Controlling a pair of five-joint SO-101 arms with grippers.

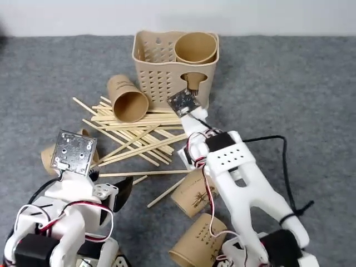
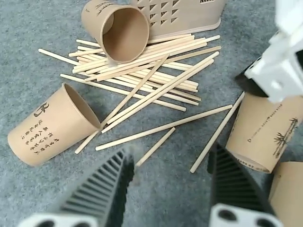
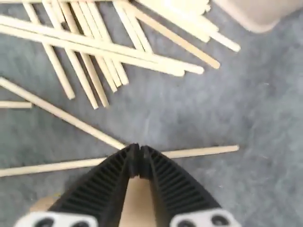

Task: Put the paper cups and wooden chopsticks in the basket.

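High view | one paper cup (image 1: 196,47) in basket (image 1: 150,55) | chopsticks (image 1: 133,130) scattered

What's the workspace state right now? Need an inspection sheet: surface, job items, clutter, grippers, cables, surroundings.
Surface: grey carpet-like mat, no spills seen.
Job's things: basket upright with one paper cup inside; four more lie outside on their sides, one cup on the chopsticks.
Clutter: nothing seen.
Grippers: left gripper fingers open above loose chopsticks; right gripper fingers shut, tips over a single chopstick, grip on it unclear.
Cables: black cable beside the right arm; red and white wires on both arms.
Surroundings: pale wall behind the mat.
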